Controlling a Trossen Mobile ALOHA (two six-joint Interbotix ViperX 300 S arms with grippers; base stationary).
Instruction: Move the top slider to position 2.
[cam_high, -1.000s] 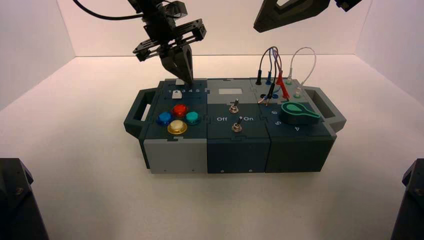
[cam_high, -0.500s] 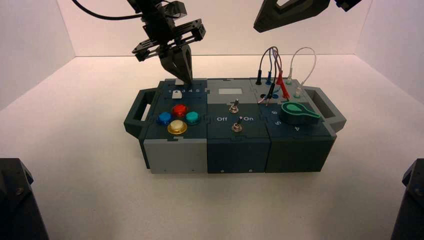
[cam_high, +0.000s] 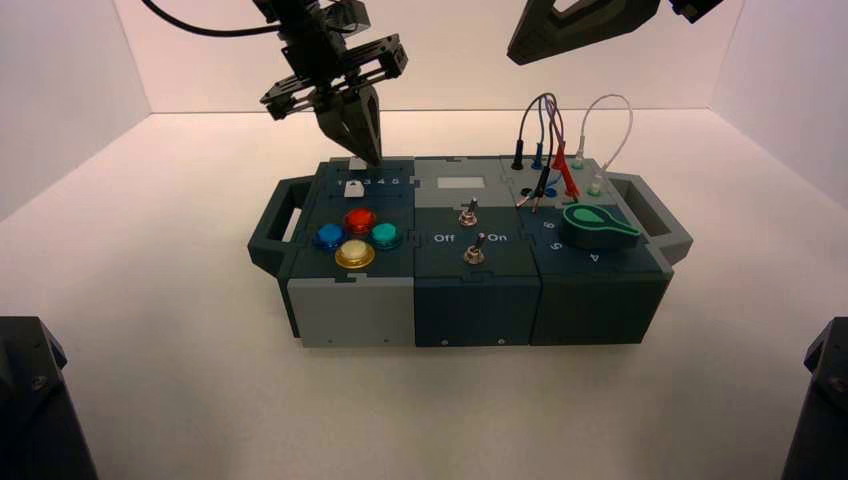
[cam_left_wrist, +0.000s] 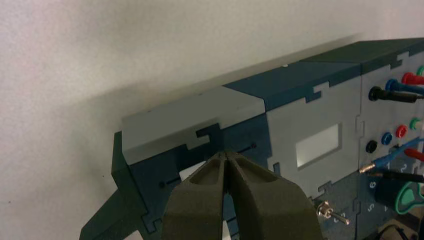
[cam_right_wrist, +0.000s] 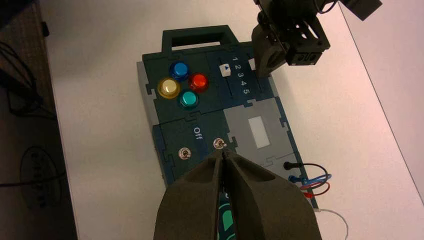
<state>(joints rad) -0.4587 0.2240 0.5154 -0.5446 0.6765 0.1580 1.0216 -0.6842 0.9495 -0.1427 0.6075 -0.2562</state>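
The top slider's white knob (cam_high: 357, 163) sits toward the left end of its plain slot at the box's back left. It peeks out beside my left fingers (cam_left_wrist: 192, 173). My left gripper (cam_high: 367, 155) points down, shut and empty, with its tips (cam_left_wrist: 227, 154) against the knob's right side or just off it. From the right wrist, the knob (cam_right_wrist: 252, 64) lies about level with the printed 1 and 2 (cam_right_wrist: 237, 66), half hidden by the left gripper (cam_right_wrist: 263, 67). The right gripper (cam_high: 522, 45) hangs shut, high above the box's right half (cam_right_wrist: 223, 152).
The twin slider knob (cam_high: 353, 187) sits in front, by the digit row. Nearby are the coloured push buttons (cam_high: 359, 220), two toggle switches (cam_high: 467, 215), the green dial (cam_high: 590, 224), plugged wires (cam_high: 548, 150) and the box's handles (cam_high: 280, 215).
The left gripper has drifted slightly left and up beside the knob. The knob looks nudged a touch left. The right arm has not moved.
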